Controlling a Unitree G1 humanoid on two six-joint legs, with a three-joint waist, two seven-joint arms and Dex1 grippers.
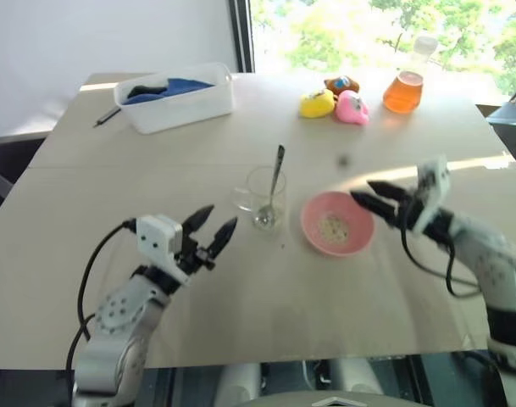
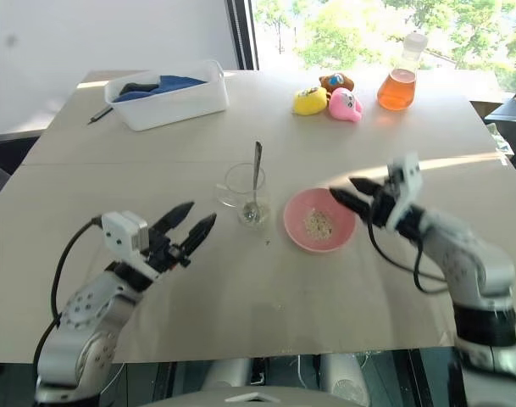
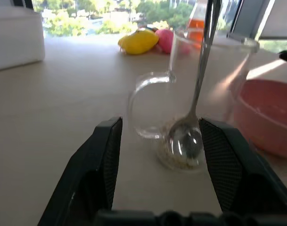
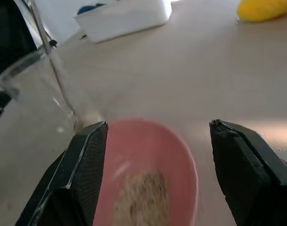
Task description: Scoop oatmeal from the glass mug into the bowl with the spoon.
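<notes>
The glass mug (image 1: pixel 264 196) stands mid-table with the spoon (image 1: pixel 273 188) leaning inside it, bowl end down among a little oatmeal (image 3: pixel 177 159) at its bottom. Right of it sits the pink bowl (image 1: pixel 336 223) holding a small heap of oatmeal (image 1: pixel 333 227). My left gripper (image 1: pixel 212 229) hovers open a short way to the left of the mug and in front of it, holding nothing. My right gripper (image 1: pixel 374 197) is open just right of the bowl, fingers pointing toward its rim, also empty. The right wrist view shows the bowl (image 4: pixel 148 165) between its fingers.
A white tub (image 1: pixel 177 97) with blue cloth stands at the back left, a dark pen (image 1: pixel 106 116) beside it. Yellow, pink and brown toys (image 1: pixel 335 103) and a flask of orange liquid (image 1: pixel 404 87) stand at the back right. The table's near edge runs just below my arms.
</notes>
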